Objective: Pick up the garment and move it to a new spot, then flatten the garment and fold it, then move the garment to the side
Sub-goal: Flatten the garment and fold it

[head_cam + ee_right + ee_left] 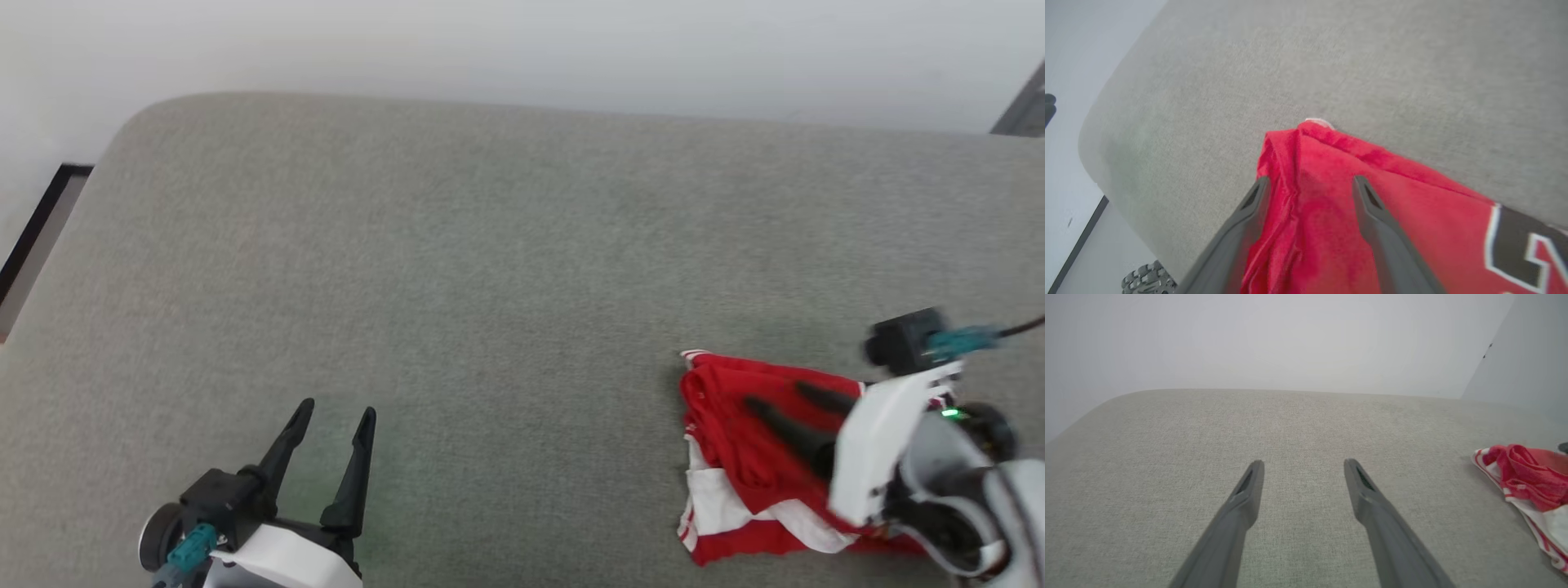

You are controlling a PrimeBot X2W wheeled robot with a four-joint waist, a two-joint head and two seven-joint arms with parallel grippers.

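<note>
Ahead of the left gripper (337, 407) and to both its sides, the grey cushion (490, 269) lies bare and flat up to its far edge, where a pale wall (522, 41) closes the way. Well off to its right the crumpled garment (735, 441) bulks up from the surface, and the right gripper (775, 394) hangs just over it, fingers spread. Past that gripper's fingertips is open cushion.

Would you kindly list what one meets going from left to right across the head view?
Dark strip at the picture's left edge → left gripper → garment. The right gripper overlaps the garment, so I leave it out of the order.
</note>
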